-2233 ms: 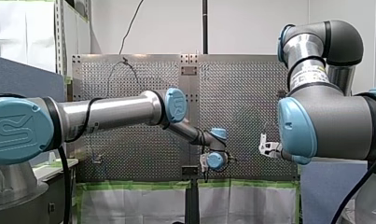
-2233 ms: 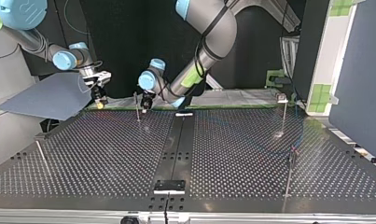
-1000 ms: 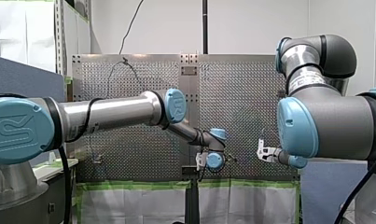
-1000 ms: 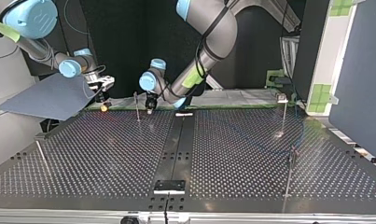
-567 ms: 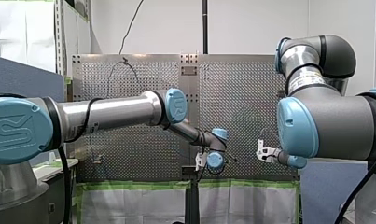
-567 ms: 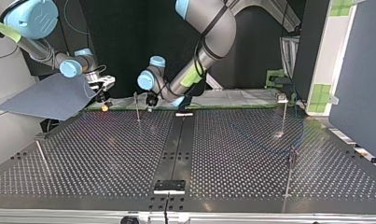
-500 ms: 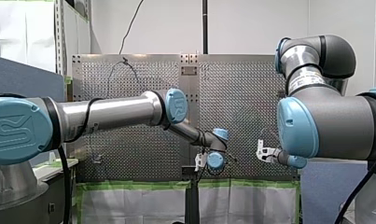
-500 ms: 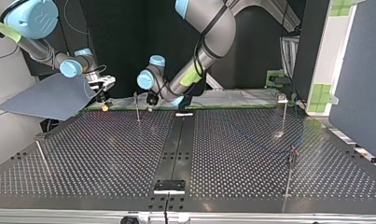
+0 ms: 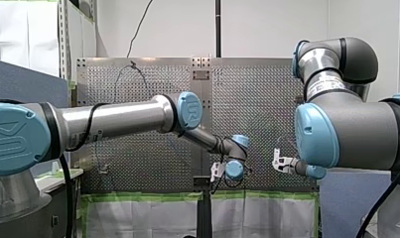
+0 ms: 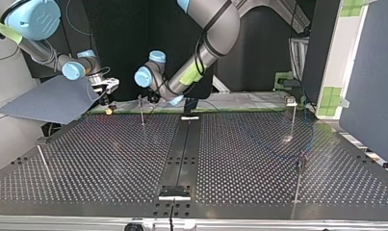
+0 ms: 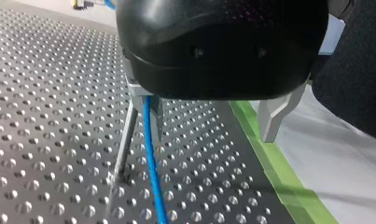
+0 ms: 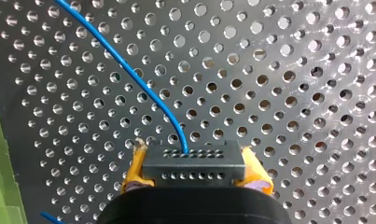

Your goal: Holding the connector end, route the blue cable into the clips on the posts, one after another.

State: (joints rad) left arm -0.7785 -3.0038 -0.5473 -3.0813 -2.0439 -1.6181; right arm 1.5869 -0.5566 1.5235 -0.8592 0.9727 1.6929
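The round blue cap point(image 9: 13, 139) on my left arm has a raised curly mark that I cannot read. My right gripper point(image 12: 192, 156) squeezes its yellow pads point(image 12: 133, 171) tight on a small black connector block with rows of tiny holes point(image 12: 192, 167). A thin blue cable point(image 12: 143, 88) comes out of the block and runs over the grey metal panel full of holes point(image 12: 293, 93). My left gripper point(image 11: 209, 135) holds its metal fingers point(image 11: 274, 114) spread wide, gripping nothing. The cable passes just beside a thin metal post point(image 11: 125, 144), near one finger.
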